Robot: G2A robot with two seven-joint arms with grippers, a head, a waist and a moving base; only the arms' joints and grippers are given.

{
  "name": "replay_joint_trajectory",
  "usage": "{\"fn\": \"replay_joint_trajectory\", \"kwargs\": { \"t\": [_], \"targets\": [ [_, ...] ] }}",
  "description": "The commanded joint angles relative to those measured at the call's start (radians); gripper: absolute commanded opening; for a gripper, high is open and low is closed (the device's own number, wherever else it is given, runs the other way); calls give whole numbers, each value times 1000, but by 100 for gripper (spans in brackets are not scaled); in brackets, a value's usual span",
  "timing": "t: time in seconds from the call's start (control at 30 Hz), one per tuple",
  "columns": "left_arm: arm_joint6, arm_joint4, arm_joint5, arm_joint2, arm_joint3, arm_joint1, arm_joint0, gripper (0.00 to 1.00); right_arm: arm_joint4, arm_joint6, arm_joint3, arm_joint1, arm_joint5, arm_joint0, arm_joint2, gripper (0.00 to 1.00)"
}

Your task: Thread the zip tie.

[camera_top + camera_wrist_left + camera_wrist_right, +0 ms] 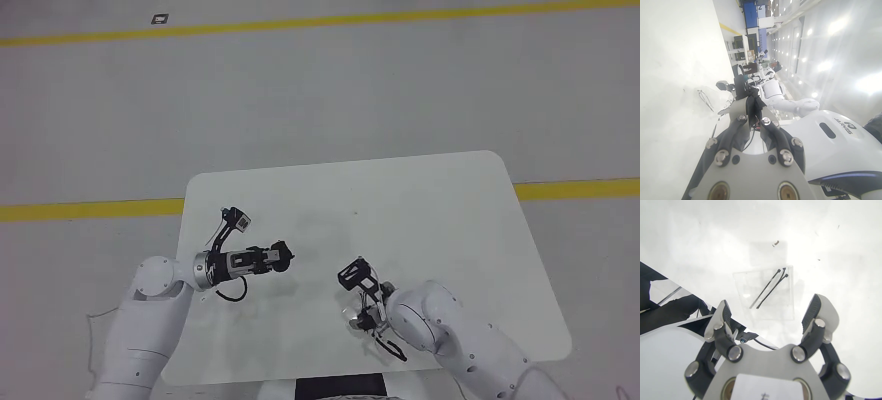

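Ideally: drop straight down and pinch just one of the three black zip ties (pixel 770 288) near its head, leaving the tail free. Lying loosely together on a clear tray (pixel 745 283) atop the white surface (pixel 696 237). Hovering above with right hand (pixel 770 303) spread wide, pointing down; left hand (pixel 753 100) closed on a black object, turned sideways nearby.

Three thin black zip ties (pixel 771 292) are laid unlooped, side by side with heads together, on a clear square sheet (pixel 745 285) near the tabletop's (pixel 687 237) near edge.
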Motion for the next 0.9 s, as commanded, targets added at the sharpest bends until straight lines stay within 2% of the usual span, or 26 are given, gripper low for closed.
{"fn": "replay_joint_trajectory", "kwargs": {
  "t": [0.0, 0.07, 0.17, 0.37, 0.4, 0.47, 0.7, 0.77, 0.87],
  "targets": [
    [0, 0, 0, 0, 0, 0, 0, 0, -7, 2, -9, 0, -3, -3, -2, 42],
    [0, 0, 0, 0, 0, 0, 0, 0, -14, 1, -19, 0, -5, -7, -3, 45],
    [0, 0, 0, 0, 0, 0, 0, 0, -24, -2, -41, 1, -11, -18, -3, 44],
    [0, 0, 0, 0, 0, 0, 0, 0, -61, 18, -89, 2, -15, -36, -17, 35],
    [0, 0, 0, 0, 0, 0, 0, 0, -65, 21, -94, 1, -17, -38, -21, 28],
    [0, 0, 0, 0, 0, 0, 0, 0, -68, 23, -97, -1, -19, -39, -29, 27],
    [0, 0, 0, 0, 0, 0, 0, 0, -34, -2, -24, -17, -8, -3, -55, 24],
    [0, 0, 0, 0, 0, 0, 0, 0, -36, 3, 4, -24, 5, 13, -68, 31],
    [0, 0, 0, 0, 0, 0, 0, 0, -38, 17, 36, -34, 22, 35, -88, 28]
  ]
}}
